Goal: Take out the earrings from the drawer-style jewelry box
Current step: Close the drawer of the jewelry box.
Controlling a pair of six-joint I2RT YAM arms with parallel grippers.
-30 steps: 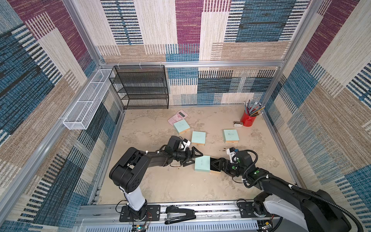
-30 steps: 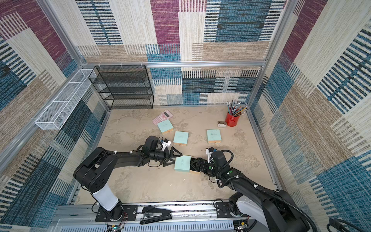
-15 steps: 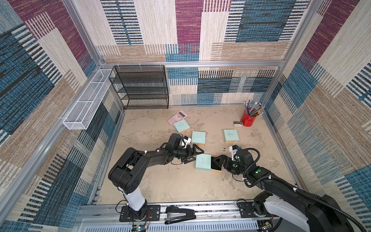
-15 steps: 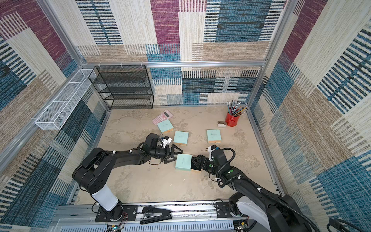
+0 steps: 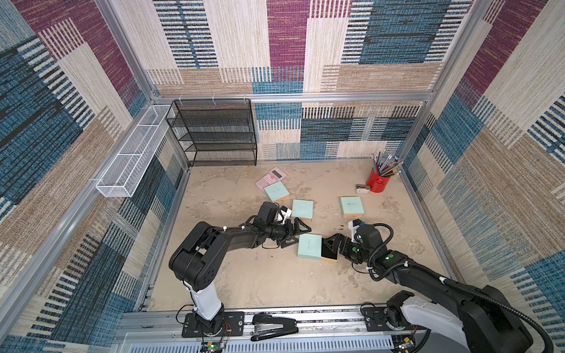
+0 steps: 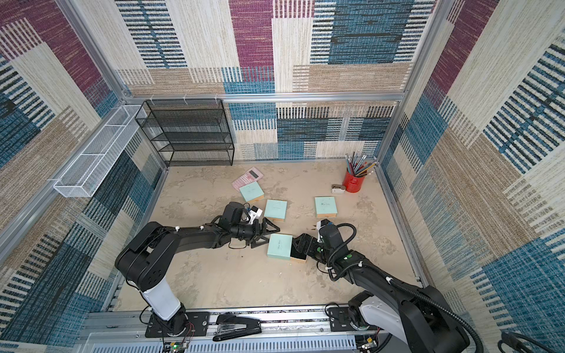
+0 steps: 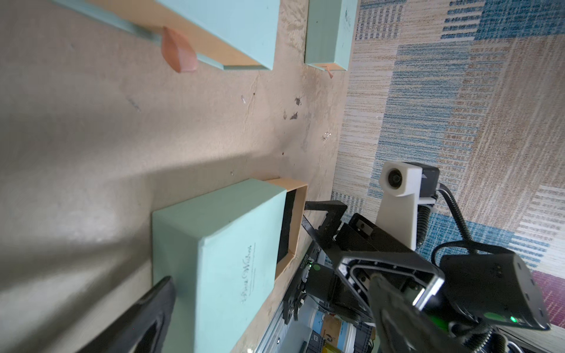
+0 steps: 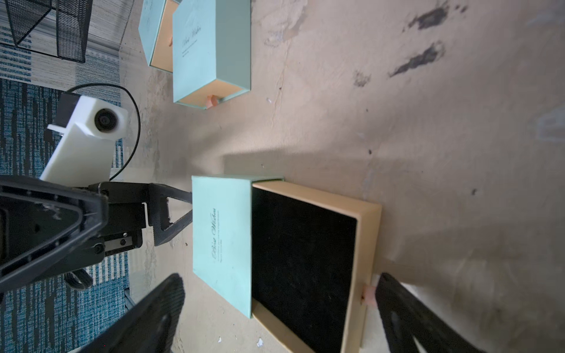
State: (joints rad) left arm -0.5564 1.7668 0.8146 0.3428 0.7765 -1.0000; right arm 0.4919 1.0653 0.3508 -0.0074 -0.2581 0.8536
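Now, in both top views the jewelry box [image 5: 309, 247] shows more of its drawer [image 5: 327, 253] than a sec ago, as far as the small earlier shots tell: the tan tray w/ black lining sticks out toward the right gripper [image 5: 334, 248]. That gripper stands spread wide at the drawer's end, holding nothing. The left gripper [image 5: 297, 234] is likewise released, just beside the sleeve's opposite edge. Left wrist view: the mint sleeve is close up w/ the drawer partly out beyond it. A tiny glinting speck, prob. one of the earrings [image 7: 327, 136], lies on the bare floor [image 7: 183, 122], apart from the box. Right wrist view: much of the black lining is exposed and no stud can be made out on it. The pink pull tab [image 8: 368, 295] sits against one spread finger [image 8: 403, 308], not pinched. A few pale specks lie on the floor near the sleeve's corner. So the opening looks done; the next step, I'd judge, is finding any stud left inside, which is hard to spot vs. the dark lining.
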